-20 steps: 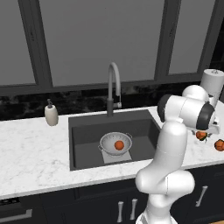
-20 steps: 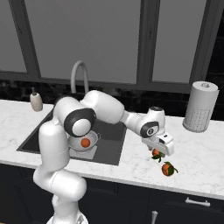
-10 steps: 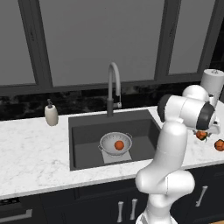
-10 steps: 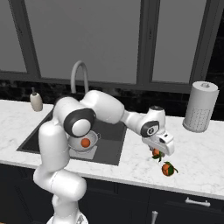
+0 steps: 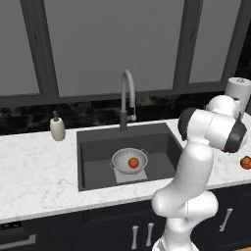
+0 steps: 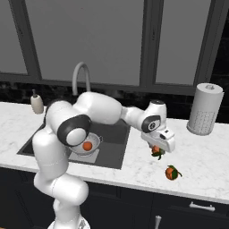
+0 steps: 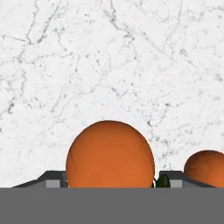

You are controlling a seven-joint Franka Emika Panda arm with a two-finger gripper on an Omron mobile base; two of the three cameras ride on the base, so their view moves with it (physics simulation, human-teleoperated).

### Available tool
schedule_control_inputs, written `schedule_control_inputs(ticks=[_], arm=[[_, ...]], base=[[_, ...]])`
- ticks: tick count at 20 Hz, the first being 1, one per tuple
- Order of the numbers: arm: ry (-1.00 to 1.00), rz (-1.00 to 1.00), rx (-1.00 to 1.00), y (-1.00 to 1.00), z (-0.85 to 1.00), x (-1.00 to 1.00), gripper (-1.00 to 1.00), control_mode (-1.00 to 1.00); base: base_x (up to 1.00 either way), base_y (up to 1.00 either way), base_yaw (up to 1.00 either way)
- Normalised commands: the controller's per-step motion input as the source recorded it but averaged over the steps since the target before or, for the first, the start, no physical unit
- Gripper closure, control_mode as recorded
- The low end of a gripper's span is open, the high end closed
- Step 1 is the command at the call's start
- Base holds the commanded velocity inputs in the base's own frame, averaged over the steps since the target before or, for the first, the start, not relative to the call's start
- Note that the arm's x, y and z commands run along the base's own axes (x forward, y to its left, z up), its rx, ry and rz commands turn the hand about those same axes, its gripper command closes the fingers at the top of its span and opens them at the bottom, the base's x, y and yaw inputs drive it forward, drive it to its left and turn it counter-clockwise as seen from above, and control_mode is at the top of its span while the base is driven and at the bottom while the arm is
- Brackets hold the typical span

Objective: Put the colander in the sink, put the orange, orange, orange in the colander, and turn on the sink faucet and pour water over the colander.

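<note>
Looking at the sink (image 5: 98, 147), we see it sunk into the white marble counter (image 5: 34, 171), and we will say where things are from there. The shiny colander (image 5: 129, 161) sits down inside the sink, on the lighter square patch on its floor. One orange (image 5: 133, 163) lies in the colander. In the right base view the same orange in the colander (image 6: 87, 146) peeks out past the robot's big white arm.

The sink faucet (image 5: 126, 98) stands tall at the back edge of the sink, near the middle, and its curved spout bends over the basin. A beige soap bottle (image 5: 58, 129) stands on the counter to the left of the sink, at the back.

To the right of the sink, our gripper (image 6: 156, 151) hangs low over the counter. It is pinching a second orange (image 6: 156, 150) between its two fingers. In the hand view this orange (image 7: 110, 154) is big and round, sitting right between the two dark finger tips, and one finger tip (image 7: 54, 178) is pressed against its side. We cannot tell if the orange is lifted off the counter or touching it.

The third orange (image 6: 171, 172) lies on the counter farther right of the sink, near the gripper and closer to the front edge. A white paper towel roll (image 6: 205, 108) stands upright at the back of the counter, far to the right of the sink.
</note>
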Motion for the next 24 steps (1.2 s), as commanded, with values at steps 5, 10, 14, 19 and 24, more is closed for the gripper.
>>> schedule_control_inputs(ticks=[5, 10, 14, 19, 24], arm=[[0.00, 0.07, 0.00, 0.88, 0.13, -0.12, 1.00, -1.00], [0.00, 0.09, 0.00, 0.97, 0.05, -0.01, 1.00, -1.00], [0.00, 0.11, 0.00, 1.00, 0.08, 0.00, 1.00, -1.00], [0.00, 0.10, 0.00, 0.94, 0.02, 0.00, 1.00, -1.00], [0.00, 0.11, 0.00, 0.86, 0.00, 0.00, 1.00, -1.00]], base=[[0.00, 0.00, 0.00], [0.00, 0.00, 0.00], [0.00, 0.00, 0.00], [0.00, 0.00, 0.00], [0.00, 0.00, 0.00]])
